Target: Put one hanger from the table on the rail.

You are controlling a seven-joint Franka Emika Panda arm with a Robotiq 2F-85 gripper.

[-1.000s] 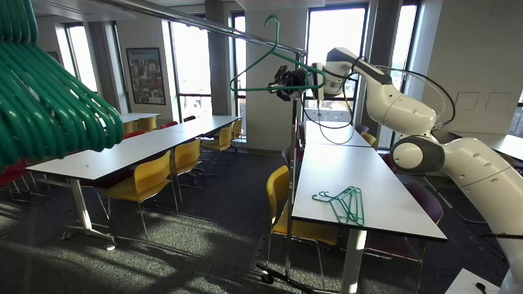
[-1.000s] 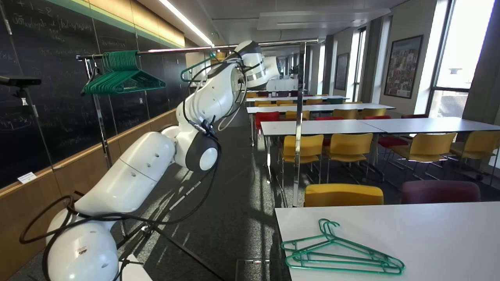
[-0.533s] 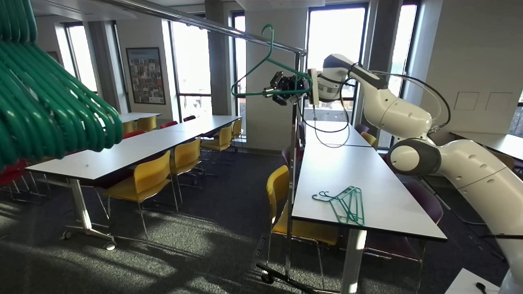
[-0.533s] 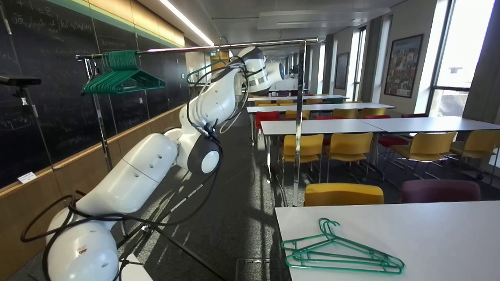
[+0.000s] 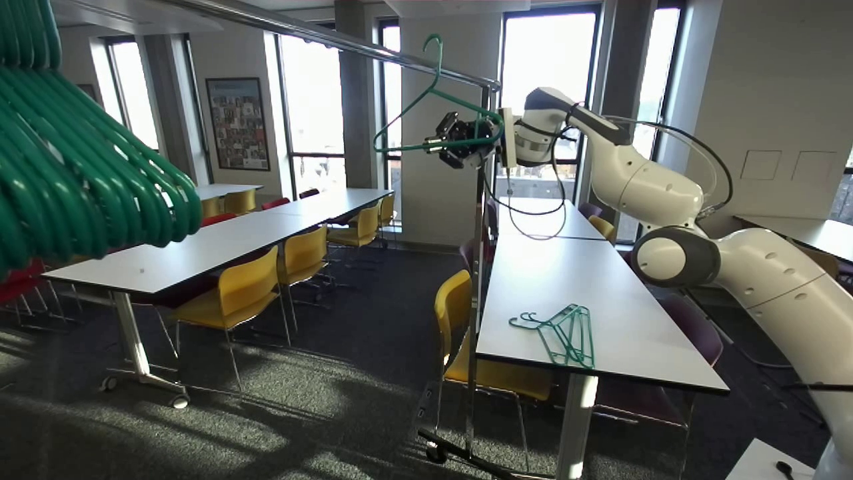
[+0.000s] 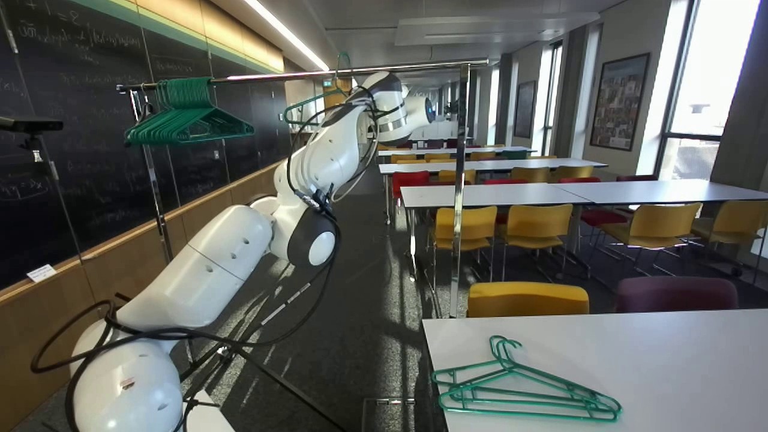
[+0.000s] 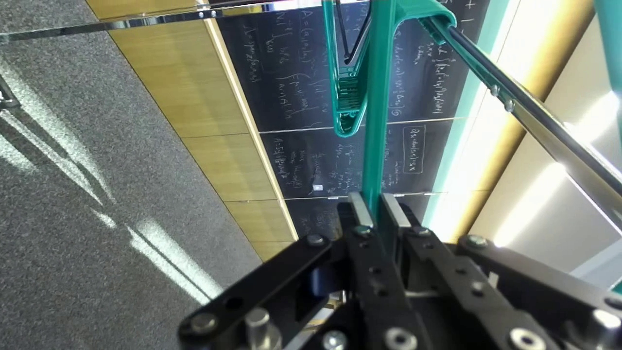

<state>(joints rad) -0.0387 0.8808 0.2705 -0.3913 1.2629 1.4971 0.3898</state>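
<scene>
end effector pinching the hanger
in an exterior view, the rail runs at twelve o'clock from it, more hangers on the table at five

Arm raised, bent; end effector roughly horizontal; fingers clamped, narrow gap between.

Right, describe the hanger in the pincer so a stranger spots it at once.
Find the long metal garment rail and the white arm beside it. Follow the arm to the black pincer at its tip. Only this green hanger is gripped; a bunch of lookalikes hangs on the rail, and others lie on the table.
</scene>
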